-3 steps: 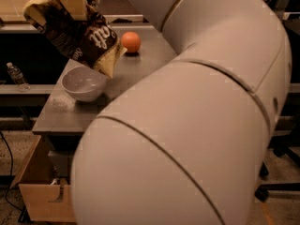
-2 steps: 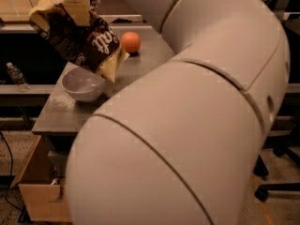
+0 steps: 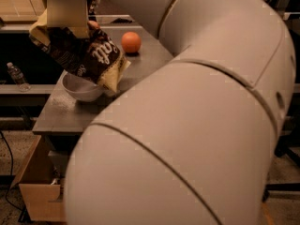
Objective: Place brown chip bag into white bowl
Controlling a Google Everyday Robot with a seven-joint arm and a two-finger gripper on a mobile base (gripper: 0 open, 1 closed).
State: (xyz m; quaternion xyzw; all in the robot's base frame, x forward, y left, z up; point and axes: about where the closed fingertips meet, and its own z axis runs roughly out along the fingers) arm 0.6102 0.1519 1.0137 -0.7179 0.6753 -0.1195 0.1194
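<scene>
The brown chip bag (image 3: 79,55) hangs tilted from my gripper (image 3: 65,25) at the upper left, above the grey table. Its tan-yellow lower end reaches down to the right rim of the white bowl (image 3: 79,89). The bowl sits on the table's left part, mostly under the bag. The gripper is shut on the bag's upper part. My arm's large white shell fills the right and lower parts of the view.
An orange fruit (image 3: 131,42) lies on the grey table (image 3: 61,116) behind the bowl. A water bottle (image 3: 16,76) stands on a low shelf at the left. An open cardboard box (image 3: 35,191) sits on the floor by the table's near left corner.
The gripper has carried the chip bag a little to the right and lower, so it now hangs over the bowl. The bowl and orange have not moved.
</scene>
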